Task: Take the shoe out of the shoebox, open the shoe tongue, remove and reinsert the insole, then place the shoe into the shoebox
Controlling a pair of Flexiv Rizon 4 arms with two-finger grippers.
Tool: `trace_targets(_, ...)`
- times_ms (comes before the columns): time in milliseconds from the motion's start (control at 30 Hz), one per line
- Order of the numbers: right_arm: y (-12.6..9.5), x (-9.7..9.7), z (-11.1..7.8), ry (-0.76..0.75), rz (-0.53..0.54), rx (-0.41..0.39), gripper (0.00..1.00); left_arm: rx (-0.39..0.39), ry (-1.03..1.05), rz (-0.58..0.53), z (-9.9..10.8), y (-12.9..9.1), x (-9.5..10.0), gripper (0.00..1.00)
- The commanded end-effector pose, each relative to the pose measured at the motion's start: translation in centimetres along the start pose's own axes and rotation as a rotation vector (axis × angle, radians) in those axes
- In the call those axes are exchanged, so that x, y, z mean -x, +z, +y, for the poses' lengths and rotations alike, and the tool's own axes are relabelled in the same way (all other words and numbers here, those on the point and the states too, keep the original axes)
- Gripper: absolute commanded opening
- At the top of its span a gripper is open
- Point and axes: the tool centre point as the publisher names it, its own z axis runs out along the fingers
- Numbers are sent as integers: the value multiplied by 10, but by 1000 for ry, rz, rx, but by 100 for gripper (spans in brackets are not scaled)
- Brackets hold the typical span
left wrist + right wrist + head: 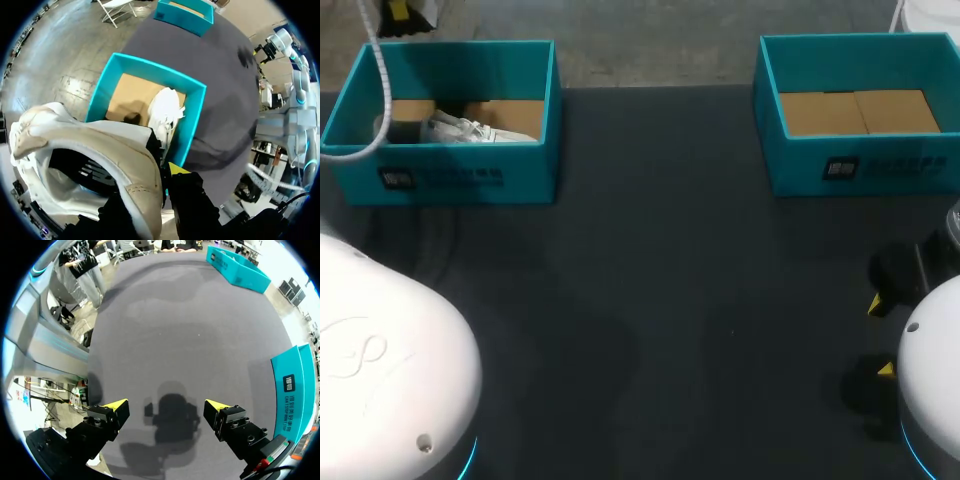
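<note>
Above the black table [650, 280] and its left teal shoebox [197, 100], my left pincer [162, 175] is clamped on the collar of a white sneaker [100, 145]. A second sneaker [165, 110] lies inside the box. My right pincer [167, 410] hangs wide open and empty. This looks like the taking-out step; next I should set the sneaker down so the right pincer can reach the tongue.

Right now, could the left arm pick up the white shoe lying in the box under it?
Probably not yet: the left gripper looks shut on a cream shoe. The white shoe lies uncovered in the open shoebox below, so the way down itself looks free.
</note>
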Motion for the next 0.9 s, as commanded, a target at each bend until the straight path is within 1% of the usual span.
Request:
trace_targets(33,0,-2,-1,0,-3,-1,100,1,0,26,0,-3,4,0)
trace_targets(467,0,-2,-1,0,-3,-1,100,1,0,26,0,-3,4,0)
trace_targets(500,0,-2,-1,0,-3,-1,100,-13,33,46,-1,-2,6,0)
trace_targets(567,0,-2,-1,0,-3,-1,100,4,67,17,0,-1,10,0)
trace_targets(600,0,-2,-1,0,-3,-1,100,-9,120,24,1,-1,12,0)
trace_targets(633,0,-2,-1,0,-3,-1,100,-2,180,36,4,-1,15,0)
trace_targets(667,0,-2,-1,0,-3,-1,100,35,227,2,6,1,17,0)
trace_targets(733,0,-2,-1,0,-3,-1,100,53,306,-8,11,4,21,0)
trace_targets(767,0,-2,-1,0,-3,-1,100,75,364,-9,14,6,23,0)
trace_targets(833,0,-2,-1,0,-3,-1,100,105,431,-40,20,9,27,0)
trace_targets(867,0,-2,-1,0,-3,-1,100,111,505,-33,24,10,28,0)
trace_targets(900,0,-2,-1,0,-3,-1,100,123,523,-64,27,10,31,0)
